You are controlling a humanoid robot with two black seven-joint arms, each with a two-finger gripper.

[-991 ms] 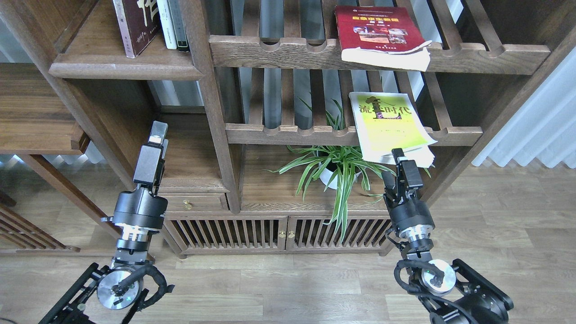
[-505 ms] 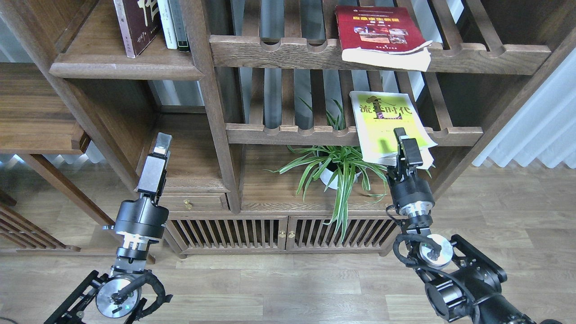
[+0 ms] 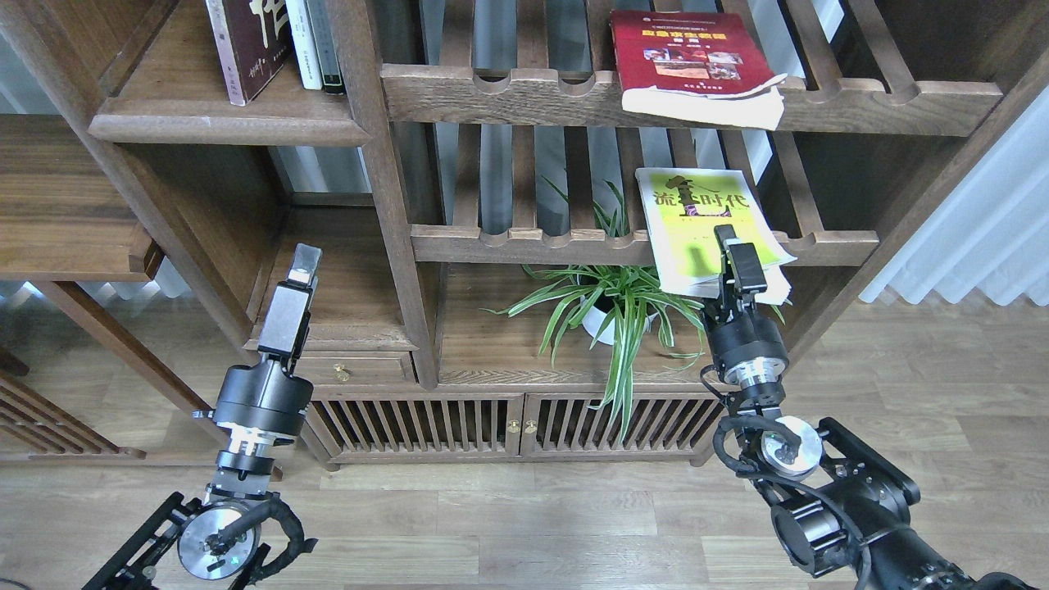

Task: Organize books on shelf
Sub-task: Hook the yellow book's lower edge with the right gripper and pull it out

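Note:
The dark maroon book (image 3: 246, 41) stands on the solid shelf (image 3: 229, 124) at the top left, next to two thin books (image 3: 315, 45). The red book (image 3: 692, 53) lies flat on the upper slatted rack (image 3: 508, 94). The yellow-green book (image 3: 697, 217) lies flat on the lower slatted rack (image 3: 533, 243), its front edge hanging over the rail. My right gripper (image 3: 732, 254) points up at that overhanging edge, with one finger in front of the cover; I cannot tell whether it grips. My left gripper (image 3: 305, 264) is seen edge-on, apart from any book, in front of the lower left compartment.
A potted spider plant (image 3: 610, 307) stands under the lower rack, just left of my right arm. A thick upright post (image 3: 385, 188) separates the left compartments from the racks. A cabinet with slatted doors (image 3: 508, 422) is below. White curtains (image 3: 975, 238) hang at the right.
My right gripper has moved from the yellow-green book's front edge to overlap its lower cover further. My left gripper has moved down and a little right.

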